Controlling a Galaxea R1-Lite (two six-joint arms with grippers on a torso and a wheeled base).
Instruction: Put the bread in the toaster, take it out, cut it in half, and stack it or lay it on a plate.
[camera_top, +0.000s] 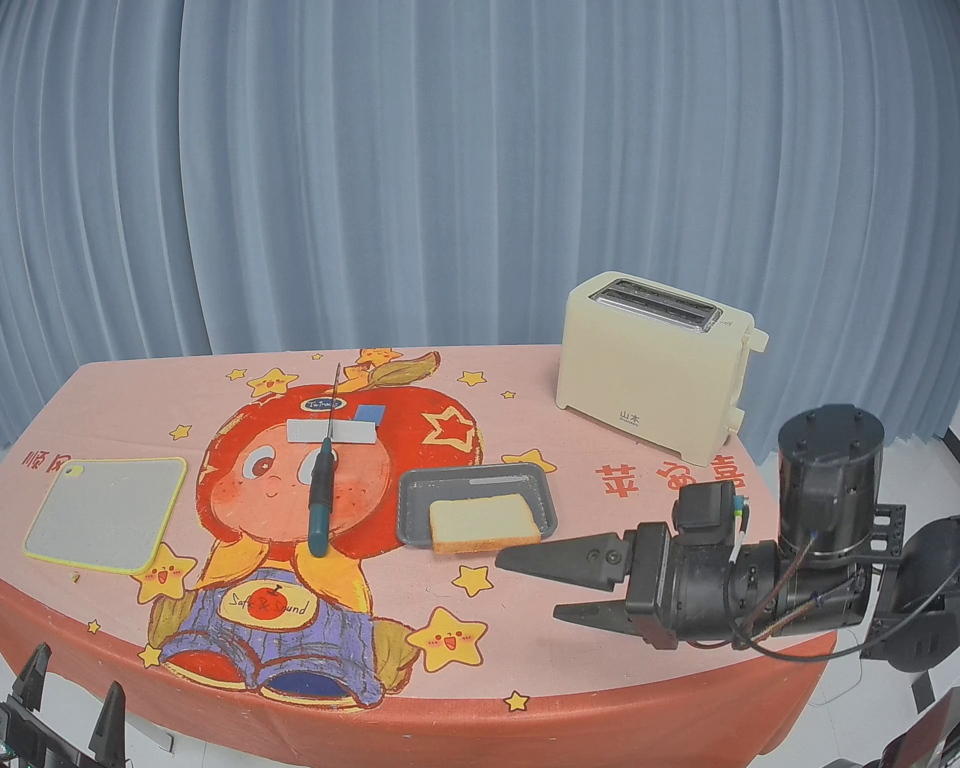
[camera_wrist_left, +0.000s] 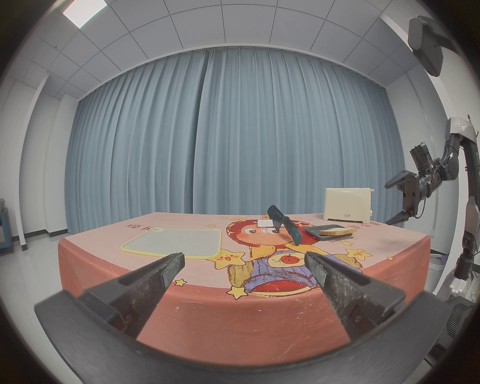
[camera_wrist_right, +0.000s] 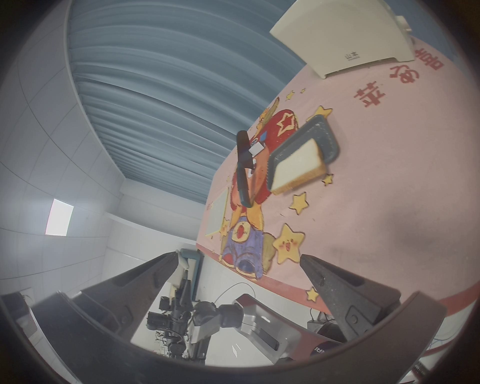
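The right tool (camera_top: 527, 588) stood wide and empty, near the bread (camera_top: 484, 522) lying in the grey tray (camera_top: 470, 478). The step in hand appeared to be pickup. The next move required gripping the bread by its edge, then reaching the toaster (camera_top: 650, 365).

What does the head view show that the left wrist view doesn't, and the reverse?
Head view adds the slots atop the toaster. Left wrist view adds the ceiling light. Both share the bread on its tray, the knife, the cutting board, the toaster's side and the open right gripper.
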